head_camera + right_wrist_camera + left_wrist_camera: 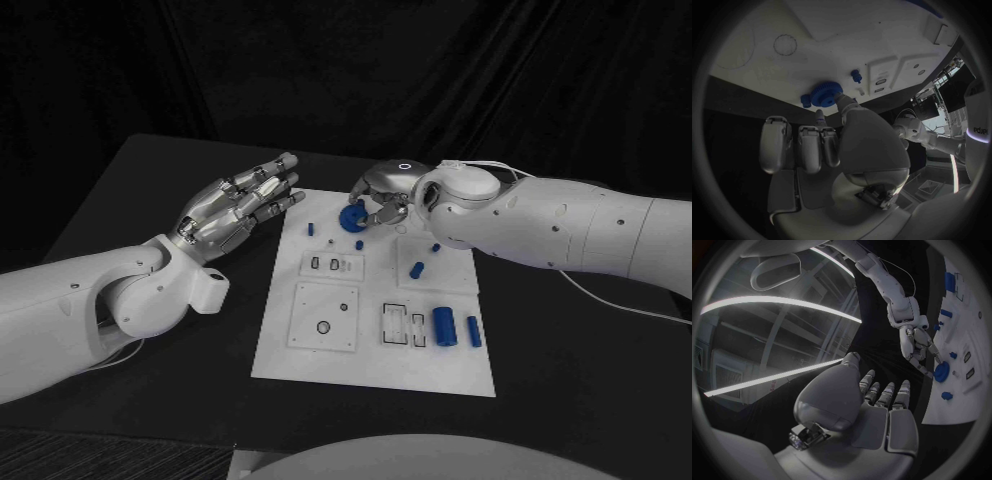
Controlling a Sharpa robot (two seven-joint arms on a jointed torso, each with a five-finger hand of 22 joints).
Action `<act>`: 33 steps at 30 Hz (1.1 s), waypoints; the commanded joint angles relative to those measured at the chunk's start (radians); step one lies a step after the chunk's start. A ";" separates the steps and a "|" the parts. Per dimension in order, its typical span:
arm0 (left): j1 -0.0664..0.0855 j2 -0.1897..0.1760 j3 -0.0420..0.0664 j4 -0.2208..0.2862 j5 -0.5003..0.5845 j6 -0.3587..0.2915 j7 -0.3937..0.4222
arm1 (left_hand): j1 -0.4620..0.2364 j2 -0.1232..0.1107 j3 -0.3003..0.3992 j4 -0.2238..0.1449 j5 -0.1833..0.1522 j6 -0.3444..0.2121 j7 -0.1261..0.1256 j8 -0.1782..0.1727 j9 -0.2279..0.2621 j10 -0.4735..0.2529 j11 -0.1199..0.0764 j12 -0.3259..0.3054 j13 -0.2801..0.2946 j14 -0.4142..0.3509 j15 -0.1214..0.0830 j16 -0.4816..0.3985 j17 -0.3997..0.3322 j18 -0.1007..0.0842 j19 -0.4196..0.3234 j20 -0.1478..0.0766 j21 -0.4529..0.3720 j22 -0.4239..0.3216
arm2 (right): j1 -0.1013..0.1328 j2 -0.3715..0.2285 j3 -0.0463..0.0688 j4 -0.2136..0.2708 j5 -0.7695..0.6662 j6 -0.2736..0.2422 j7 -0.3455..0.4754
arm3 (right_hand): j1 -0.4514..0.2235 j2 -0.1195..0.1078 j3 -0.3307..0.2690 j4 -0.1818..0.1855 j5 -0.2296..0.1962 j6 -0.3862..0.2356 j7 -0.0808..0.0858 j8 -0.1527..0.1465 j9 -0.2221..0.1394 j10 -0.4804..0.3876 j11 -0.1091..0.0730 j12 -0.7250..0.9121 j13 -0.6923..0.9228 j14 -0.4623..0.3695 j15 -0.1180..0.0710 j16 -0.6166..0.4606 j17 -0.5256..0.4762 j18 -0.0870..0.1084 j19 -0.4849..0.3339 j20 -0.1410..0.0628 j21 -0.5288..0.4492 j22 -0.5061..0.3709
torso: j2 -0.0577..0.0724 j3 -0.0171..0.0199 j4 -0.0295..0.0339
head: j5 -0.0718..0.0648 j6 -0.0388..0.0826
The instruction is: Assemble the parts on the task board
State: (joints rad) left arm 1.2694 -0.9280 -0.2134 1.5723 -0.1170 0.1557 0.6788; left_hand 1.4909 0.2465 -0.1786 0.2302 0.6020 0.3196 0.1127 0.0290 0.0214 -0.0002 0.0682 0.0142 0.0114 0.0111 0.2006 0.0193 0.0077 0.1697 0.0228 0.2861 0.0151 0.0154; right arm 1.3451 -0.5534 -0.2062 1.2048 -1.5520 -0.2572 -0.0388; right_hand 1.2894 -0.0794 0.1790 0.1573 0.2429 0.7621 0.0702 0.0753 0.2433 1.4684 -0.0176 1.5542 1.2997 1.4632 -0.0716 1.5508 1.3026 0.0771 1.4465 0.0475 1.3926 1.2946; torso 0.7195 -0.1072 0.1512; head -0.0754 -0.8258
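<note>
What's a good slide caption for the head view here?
Right hand grips a round blue part at the far edge of the task board; left hand hovers open beside it.

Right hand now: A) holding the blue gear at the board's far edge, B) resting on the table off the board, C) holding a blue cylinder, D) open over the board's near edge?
A: the right hand pinches the blue gear at the far edge of the board; the left wrist view shows the same.
</note>
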 commanded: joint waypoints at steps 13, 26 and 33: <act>-0.003 0.004 0.001 -0.004 -0.001 0.019 0.034 | 0.010 0.001 0.049 -0.008 0.011 -0.010 0.000 0.010 0.016 0.000 0.009 -0.014 -0.011 0.000 0.012 0.011 0.002 -0.016 0.010 0.005 0.015 0.004 | -0.003 -0.018 0.001 0.005 -0.001 0.007 0.000 | -0.086 0.015 -0.058 0.050 -0.062 -0.011 -0.014 -0.008 -0.039 0.102 -0.010 0.017 0.271 0.108 -0.009 0.020 0.268 -0.019 -0.006 -0.013 -0.037 0.172 | 0.000 0.0000 -0.0009 | -0.002 0.001; -0.004 0.006 0.001 -0.005 -0.001 0.021 0.034 | 0.010 0.002 0.051 -0.009 0.012 -0.011 0.000 0.010 0.016 0.000 0.009 -0.014 -0.011 0.000 0.012 0.011 0.002 -0.016 0.011 0.005 0.015 0.004 | -0.011 0.002 0.001 -0.013 -0.001 0.037 0.004 | -0.091 0.012 -0.079 0.057 -0.078 -0.221 -0.044 -0.026 -0.122 0.102 -0.035 0.017 0.271 0.108 -0.029 0.020 0.268 -0.007 -0.032 -0.031 -0.092 0.152 | 0.001 0.0000 -0.0002 | -0.002 0.000; -0.005 0.006 0.001 -0.006 -0.001 0.022 0.034 | 0.011 0.003 0.053 -0.010 0.012 -0.011 0.000 0.009 0.016 0.000 0.009 -0.014 -0.011 0.000 0.012 0.012 0.002 -0.017 0.011 0.005 0.015 0.004 | -0.018 0.011 0.001 -0.023 -0.001 0.052 0.002 | -0.087 0.011 -0.081 0.054 -0.082 -0.226 -0.052 -0.025 -0.128 0.102 -0.040 0.017 0.271 0.108 -0.033 0.020 0.268 -0.006 -0.035 -0.034 -0.098 0.150 | 0.000 -0.0009 0.0012 | -0.002 -0.002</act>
State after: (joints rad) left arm 1.2667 -0.9239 -0.2134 1.5658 -0.1170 0.1641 0.6788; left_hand 1.4909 0.2466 -0.1785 0.2301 0.6020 0.3195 0.1127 0.0290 0.0214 -0.0002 0.0682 0.0142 0.0114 0.0111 0.2006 0.0193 0.0079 0.1697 0.0228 0.2861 0.0152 0.0155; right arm 1.3299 -0.5430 -0.2062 1.1841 -1.5515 -0.2277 -0.0342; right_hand 1.2259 -0.0529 0.1210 0.2150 0.1839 0.5443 0.0195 0.0645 0.1260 1.4580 -0.0501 1.5542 1.2997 1.4574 -0.1030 1.5508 1.3026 0.0776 1.4155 0.0168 1.3221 1.2946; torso 0.7195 -0.1074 0.1513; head -0.0784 -0.8260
